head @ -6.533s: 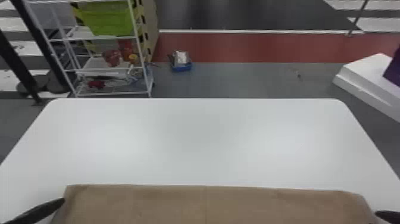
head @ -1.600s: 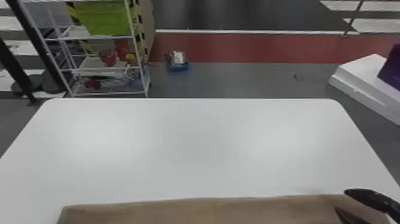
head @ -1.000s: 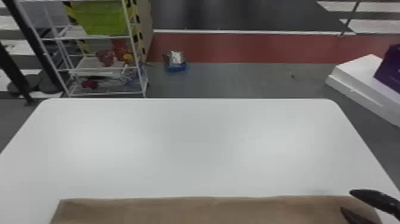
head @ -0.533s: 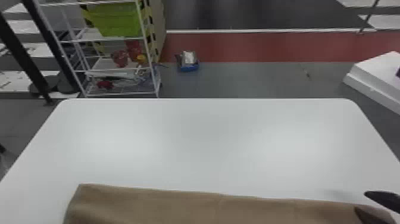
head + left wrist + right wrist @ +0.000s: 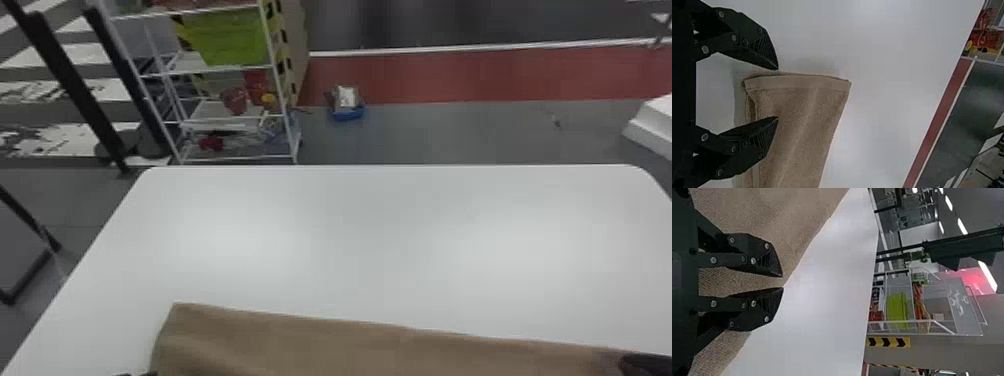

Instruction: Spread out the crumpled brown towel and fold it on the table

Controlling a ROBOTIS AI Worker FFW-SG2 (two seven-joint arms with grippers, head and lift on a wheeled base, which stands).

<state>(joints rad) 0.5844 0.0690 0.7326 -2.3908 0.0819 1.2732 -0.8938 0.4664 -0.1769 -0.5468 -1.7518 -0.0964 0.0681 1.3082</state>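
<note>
The brown towel (image 5: 350, 345) lies as a long flattened strip along the near side of the white table (image 5: 380, 240), its lower part cut off by the bottom edge. At that edge, beside the towel's left end, is the tip of my left gripper (image 5: 135, 373). My right gripper (image 5: 645, 364) is over the towel's right end. In the left wrist view, my left gripper (image 5: 777, 93) stands wide open around a hemmed corner of the layered towel (image 5: 797, 105). In the right wrist view, my right gripper (image 5: 783, 282) has a narrow gap between its fingers, with towel (image 5: 770, 219) behind them.
Beyond the table's far edge stand a white wire shelf (image 5: 272, 55) with a green bin (image 5: 235, 37) and, on the floor, a small blue container (image 5: 347, 111). A white block (image 5: 655, 127) is at the far right.
The head view has swung left. My left gripper's tip has come in at the bottom edge. My right gripper has moved nearer the robot, its fingers closer together, and the towel's far edge slants more.
</note>
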